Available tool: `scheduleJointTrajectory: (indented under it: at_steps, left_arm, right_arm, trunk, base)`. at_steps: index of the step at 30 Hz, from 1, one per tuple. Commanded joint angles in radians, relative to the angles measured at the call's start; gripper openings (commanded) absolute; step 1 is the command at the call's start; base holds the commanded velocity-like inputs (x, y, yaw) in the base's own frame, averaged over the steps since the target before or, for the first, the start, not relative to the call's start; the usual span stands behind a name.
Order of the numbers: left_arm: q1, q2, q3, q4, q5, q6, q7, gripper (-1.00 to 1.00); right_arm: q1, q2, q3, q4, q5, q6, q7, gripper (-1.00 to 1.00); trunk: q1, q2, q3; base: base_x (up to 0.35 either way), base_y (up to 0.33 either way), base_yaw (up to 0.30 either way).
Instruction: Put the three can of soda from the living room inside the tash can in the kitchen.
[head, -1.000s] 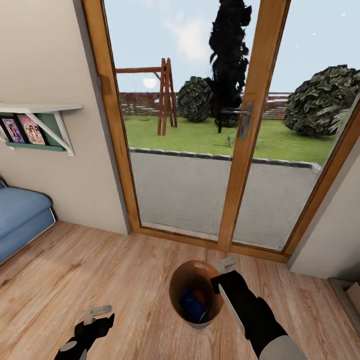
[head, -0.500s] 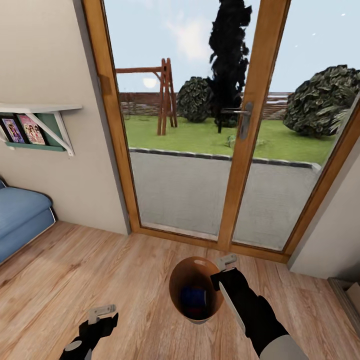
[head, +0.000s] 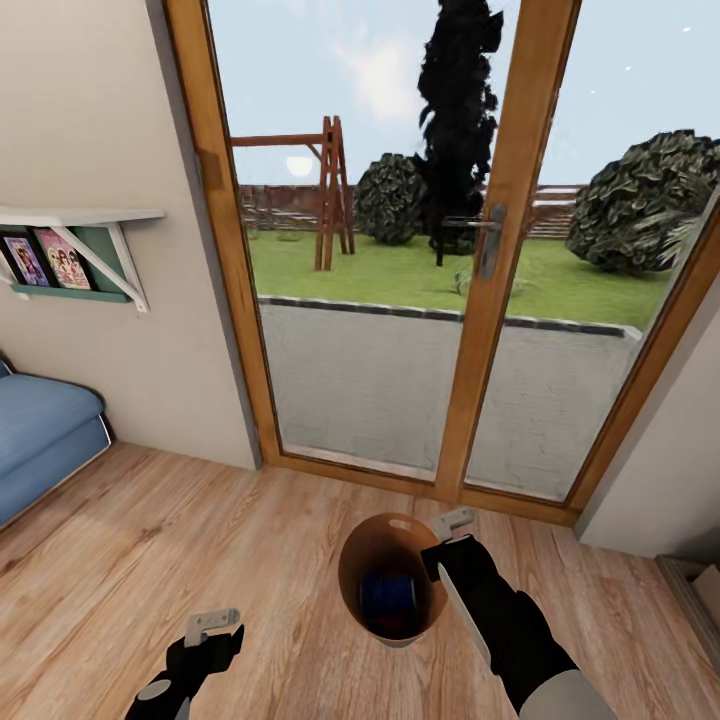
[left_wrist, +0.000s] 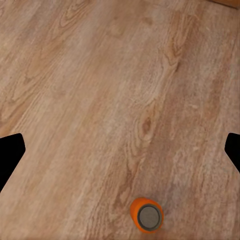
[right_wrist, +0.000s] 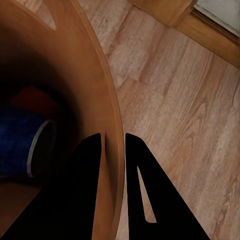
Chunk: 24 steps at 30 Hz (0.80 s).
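The floor (head: 200, 540) is matt, light wood plank with visible grain and knots. The bin (head: 352, 590) looks smooth and faintly satiny, tan outside, darker within. The blue can (right_wrist: 20, 145) has a pale metallic top; the orange can (left_wrist: 146, 215) a dull grey metal lid. The door frame (head: 500, 250) is warm, smooth wood holding clear glass. The sofa (head: 40, 440) looks like soft blue cloth.

- One tash can (head: 392, 575), round, tan-brown.
- Three soda cans: one dark blue can (right_wrist: 22, 145) and one orange-red can (right_wrist: 30, 97) inside the bin, one orange can (left_wrist: 146, 215) upright on the floor.
- Two grippers.
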Motion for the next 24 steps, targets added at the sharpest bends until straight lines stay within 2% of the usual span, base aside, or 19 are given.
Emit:
scheduleJointTrajectory:
  at_steps: [1, 11, 24]
  left_arm:
    - [0.0, 0.0, 0.0, 0.0, 0.0, 0.0, 0.0, 1.0]
    - [0.0, 0.0, -0.006, -0.007, 0.0, 0.001, 0.0, 1.0]
    - [0.0, 0.0, -0.005, -0.008, 0.0, 0.0, 0.0, 1.0]
  right_arm:
    - [0.0, 0.0, 0.0, 0.0, -0.004, -0.001, 0.005, -1.0]
    - [0.0, -0.003, -0.002, -0.001, -0.004, -0.001, 0.005, -1.0]
    - [0.0, -0.003, -0.002, -0.001, -0.004, -0.001, 0.005, -1.0]
  trunk:
    - [0.0, 0.0, 0.0]
    - [0.0, 0.0, -0.001]
    - [0.0, 0.0, -0.019]
  base:
    - [0.0, 0.0, 0.0]
    - [0.0, 0.0, 0.0]
    - [0.0, 0.0, 0.0]
